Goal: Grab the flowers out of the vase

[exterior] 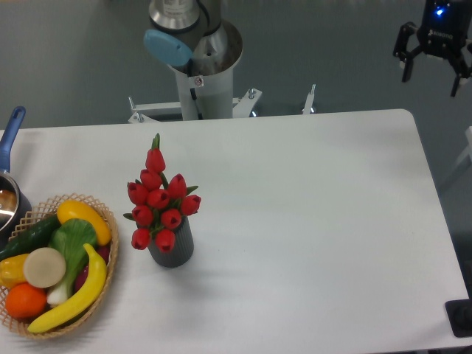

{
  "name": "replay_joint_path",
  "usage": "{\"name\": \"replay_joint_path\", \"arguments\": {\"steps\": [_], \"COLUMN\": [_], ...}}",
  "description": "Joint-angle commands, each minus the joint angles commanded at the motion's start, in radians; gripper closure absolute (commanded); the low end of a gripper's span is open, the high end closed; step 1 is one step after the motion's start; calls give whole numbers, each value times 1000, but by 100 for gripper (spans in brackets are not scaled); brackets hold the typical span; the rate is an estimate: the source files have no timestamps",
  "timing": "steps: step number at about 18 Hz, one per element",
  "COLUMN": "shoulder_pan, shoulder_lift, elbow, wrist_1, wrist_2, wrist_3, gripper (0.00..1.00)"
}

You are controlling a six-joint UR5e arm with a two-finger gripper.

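At the far left edge of the frame a pot (9, 203) with a blue handle sits on the white tabletop (310, 221). Just beside it, at lower left, a wicker basket (103, 221) holds toy fruit (70, 291). Left of centre, the flowers (158, 203) stand upright in the vase (173, 247), their red buds above its mouth, apart from the basket. My arm's base (203, 63) rises at upper centre, behind the tabletop. In the upper right corner my end effector (431, 74) hangs beyond the tabletop's far edge, fingers spread and holding nothing, well apart from the flowers.
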Motion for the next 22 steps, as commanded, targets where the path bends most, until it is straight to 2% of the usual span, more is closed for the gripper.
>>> {"name": "replay_joint_path", "arguments": {"steps": [5, 11, 15, 22], "shoulder_pan": [0, 2, 6, 0], "shoulder_lift": [0, 8, 8, 8], "elbow": [0, -41, -63, -95], "wrist_1": [0, 2, 18, 37], "wrist_2": [2, -43, -138, -236], "wrist_3": [-1, -21, -165, -311], "gripper": [0, 0, 0, 0]}}
